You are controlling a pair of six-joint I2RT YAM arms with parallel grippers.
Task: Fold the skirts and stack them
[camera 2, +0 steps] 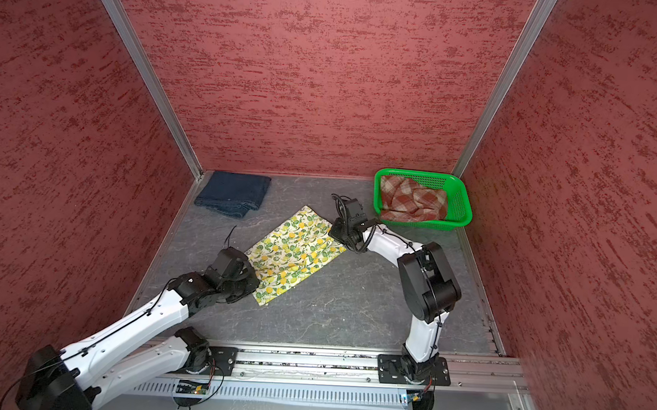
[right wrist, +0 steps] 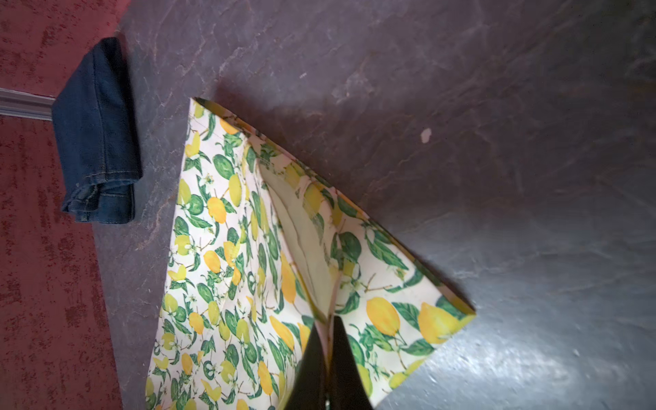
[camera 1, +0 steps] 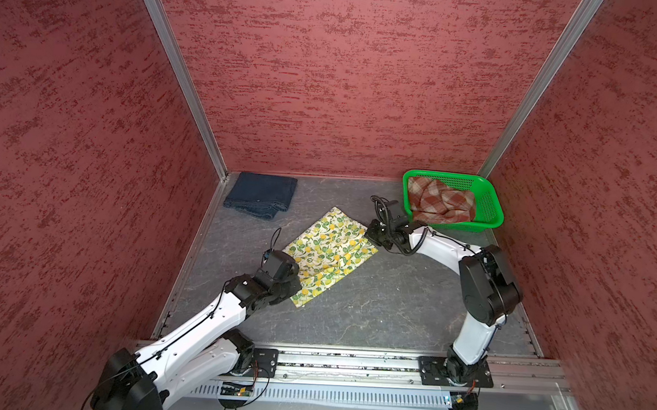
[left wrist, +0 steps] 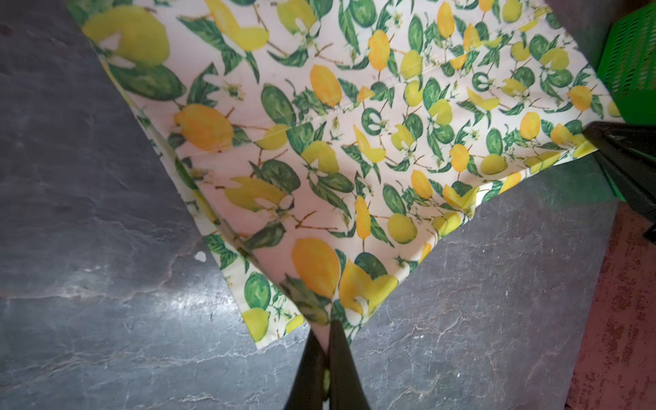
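The left gripper (left wrist: 328, 321) is pinching a lifted corner of the lemon skirt (left wrist: 355, 142). Its two dark fingers (left wrist: 342, 355) are pressing together, with a sliver of printed cloth showing between them. The right gripper (right wrist: 330, 317) is likewise pinching an edge of that skirt (right wrist: 220, 248), fingers squeezing close. The cloth is rising into a tented fold there, and its pale inner side is showing.

In both top views the lemon skirt (camera 1: 330, 248) (camera 2: 298, 246) is lying slantwise across the middle of the grey table (camera 1: 372, 310), running from lower left to upper right. The left arm is reaching in at its lower-left end and the right arm is bending in at its right corner. The wrists are hiding the fingertips from above.

Farther out, the denim skirt (camera 1: 260, 195) (camera 2: 232, 194) is sitting folded in the table's upper-left corner, close to the red walls and well apart from the lemon one. It is also showing in the right wrist view (right wrist: 96, 135).

At the table's upper right, the green basket (camera 1: 487, 205) (camera 2: 458, 204) is holding the plaid skirt (camera 1: 439, 201) (camera 2: 412, 202), which is lying crumpled inside it. The basket is standing just behind the right wrist.
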